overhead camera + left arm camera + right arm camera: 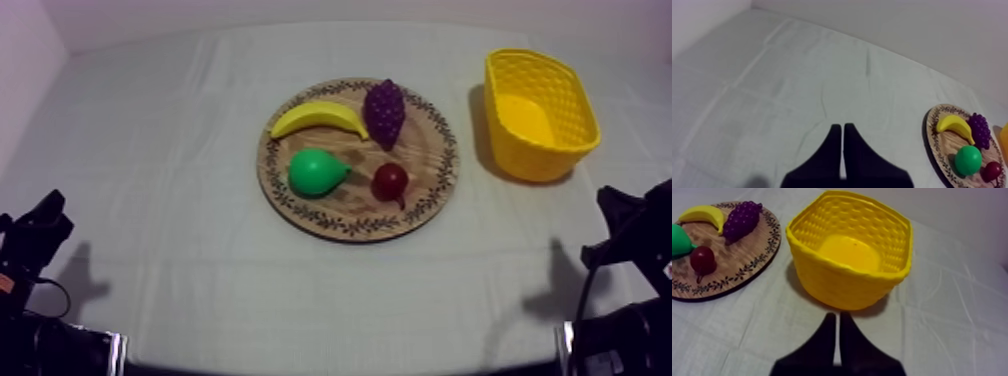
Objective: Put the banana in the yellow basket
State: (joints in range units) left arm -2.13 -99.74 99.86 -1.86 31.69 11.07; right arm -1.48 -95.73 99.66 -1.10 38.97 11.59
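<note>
A yellow banana point(318, 117) lies on the far left part of the round wooden board point(420, 205), next to a purple bunch of grapes point(384, 110). The yellow basket point(540, 112) stands empty at the table's right. My left gripper point(40, 222) is held up at the left edge, shut, its fingers point(834, 145) together as a wedge over bare cloth, with the banana point(955, 126) far off. My right gripper point(612, 210) is held up at the right, shut, fingers point(829, 333) pointing at the basket point(844, 283) just ahead. The banana point(703, 214) lies left of the grapes point(741, 220).
A green pear point(317, 171) and a small red fruit point(390, 181) share the board's near half. Grey-white cloth point(180, 150) covers the table, with open room left of the board and in front of it. A pale wall point(912, 25) runs behind.
</note>
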